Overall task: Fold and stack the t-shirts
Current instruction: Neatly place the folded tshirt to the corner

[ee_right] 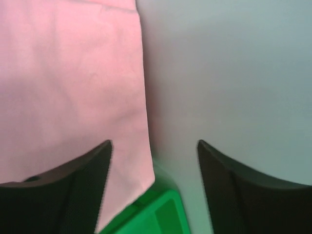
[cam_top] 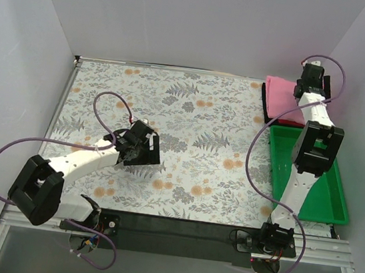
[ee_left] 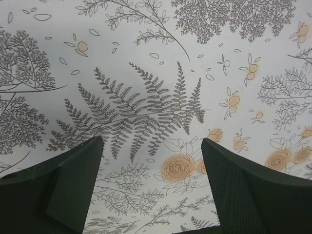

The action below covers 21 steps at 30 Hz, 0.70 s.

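- The left claw (ee_left: 152, 139) is released: its two dark fingers (ee_left: 73, 185) stand wide apart and there is nothing between them.
- This claw hangs over the floral table cloth (cam_top: 199, 112) in the near-left part of the worktop. Its wrist view shows only fern and orange flower prints under it.
- The right claw (ee_right: 154, 142) is also released. Its fingers (ee_right: 243, 190) are spread, and no cloth is pinched between them.
- The right arm reaches to the far-right corner of the worktop, and its claw is over the right edge of the pink t-shirt (cam_top: 280, 97).
- The pink t-shirt lies folded and flat in that far-right corner, close to the side wall (ee_right: 229, 73).
- A thin crimson edge (cam_top: 265, 103) shows along the near side of the pink t-shirt, and it seems to lie under it. I cannot tell how this crimson t-shirt is folded.
- The green bin (cam_top: 323, 195) stands along the right side of the worktop, just on the near side of the pink t-shirt. In the right wrist view the pink cloth hangs a little over the corner of the bin.
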Motion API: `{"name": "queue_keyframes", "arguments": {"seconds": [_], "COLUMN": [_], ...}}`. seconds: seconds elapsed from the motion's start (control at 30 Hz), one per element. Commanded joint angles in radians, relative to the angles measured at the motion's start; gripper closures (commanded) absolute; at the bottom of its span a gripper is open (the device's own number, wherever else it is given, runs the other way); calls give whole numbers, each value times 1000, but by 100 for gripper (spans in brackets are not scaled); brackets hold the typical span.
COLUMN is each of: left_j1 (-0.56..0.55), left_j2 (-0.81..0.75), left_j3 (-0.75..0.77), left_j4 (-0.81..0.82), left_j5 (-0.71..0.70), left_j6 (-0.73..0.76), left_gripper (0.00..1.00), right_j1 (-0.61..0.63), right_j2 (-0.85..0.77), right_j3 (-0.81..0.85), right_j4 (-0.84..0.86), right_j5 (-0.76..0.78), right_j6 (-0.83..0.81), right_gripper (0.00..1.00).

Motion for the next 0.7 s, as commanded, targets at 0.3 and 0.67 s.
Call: {"name": "queue_keyframes", "arguments": {"seconds": [0.3,0.67], "left_j1": [2,2], "left_j2": [-349,-754], "left_j3": [151,165], "left_j4": [-160,-203], "left_j5": [-237,-498], "left_j6": [15,5], "left_gripper": [9,2], "right_j1": [128,128], "right_j2": [-634,-1360], "right_j3": [-243,-663], "right_j4": [-47,-66], "right_j5": [1,-386], "right_j6": [156,404], "right_gripper": [11,2]}}
